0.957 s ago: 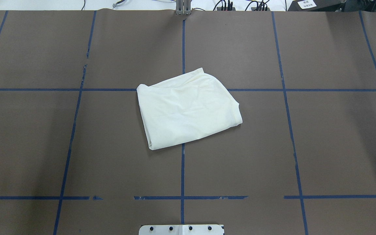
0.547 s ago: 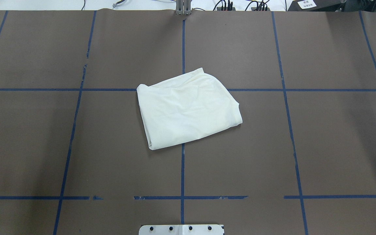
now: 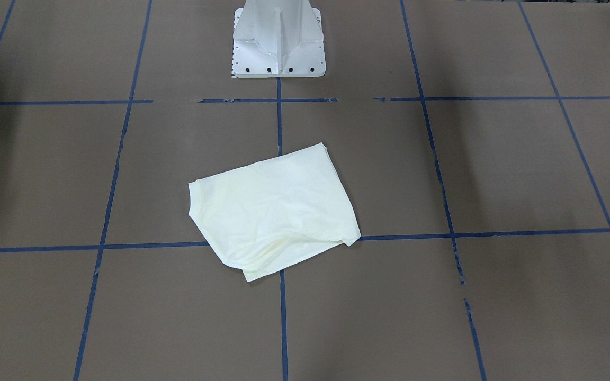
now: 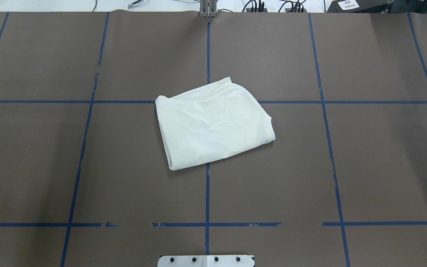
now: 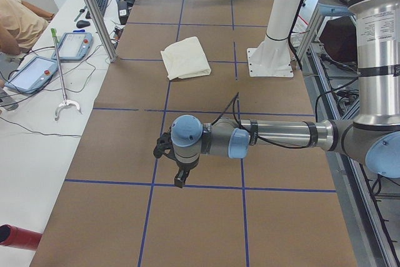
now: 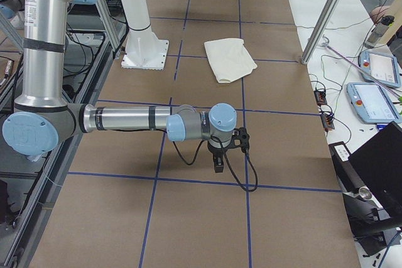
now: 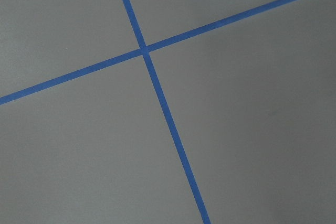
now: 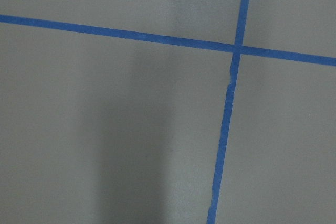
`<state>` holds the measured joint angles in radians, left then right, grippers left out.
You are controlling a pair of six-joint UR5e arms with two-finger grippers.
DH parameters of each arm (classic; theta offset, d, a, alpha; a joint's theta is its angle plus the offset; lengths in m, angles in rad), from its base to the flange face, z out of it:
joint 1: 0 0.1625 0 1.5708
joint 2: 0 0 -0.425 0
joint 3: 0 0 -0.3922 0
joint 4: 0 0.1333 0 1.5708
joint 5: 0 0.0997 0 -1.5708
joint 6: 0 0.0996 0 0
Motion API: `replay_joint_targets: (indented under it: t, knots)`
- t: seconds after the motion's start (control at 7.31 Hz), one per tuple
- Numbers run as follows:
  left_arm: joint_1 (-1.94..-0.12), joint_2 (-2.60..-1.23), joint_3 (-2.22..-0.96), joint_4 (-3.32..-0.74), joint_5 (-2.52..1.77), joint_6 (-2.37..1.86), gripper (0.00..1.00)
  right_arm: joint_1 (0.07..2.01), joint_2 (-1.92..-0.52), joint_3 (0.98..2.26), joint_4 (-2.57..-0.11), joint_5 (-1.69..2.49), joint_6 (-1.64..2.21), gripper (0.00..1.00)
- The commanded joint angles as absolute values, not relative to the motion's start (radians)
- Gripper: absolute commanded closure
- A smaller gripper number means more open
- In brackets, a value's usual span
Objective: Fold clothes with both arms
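The cream-white shirt (image 4: 213,124) lies folded into a compact, slightly skewed rectangle at the table's middle, plain side up, its print hidden. It also shows in the front view (image 3: 273,211), the left side view (image 5: 186,58) and the right side view (image 6: 230,59). The left gripper (image 5: 180,179) hangs over bare table far from the shirt, toward the table's left end. The right gripper (image 6: 218,166) hangs over bare table toward the right end. I cannot tell whether either is open or shut. Both wrist views show only table.
The brown table (image 4: 87,167) carries a grid of blue tape lines (image 4: 207,193). The white pedestal base (image 3: 278,39) stands at the robot's side. Teach pendants (image 5: 34,70) and cables lie on the white bench beyond the far edge, where an operator's arm (image 5: 19,17) shows.
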<state>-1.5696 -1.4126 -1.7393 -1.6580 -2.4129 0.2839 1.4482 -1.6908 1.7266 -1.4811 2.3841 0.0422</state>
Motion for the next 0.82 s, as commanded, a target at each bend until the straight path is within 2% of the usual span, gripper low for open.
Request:
replay_joint_targets:
  t: [0.0, 0.68]
  knots:
    - [-1.569, -1.413, -1.736, -1.667, -2.413, 0.284, 0.0, 1.448, -1.675, 1.727, -1.485, 2.385, 0.043, 0.0]
    - [-1.569, -1.419, -1.749, -1.678, -2.411, 0.284, 0.0, 1.48, -1.692, 1.793, -1.577, 2.382, 0.037, 0.0]
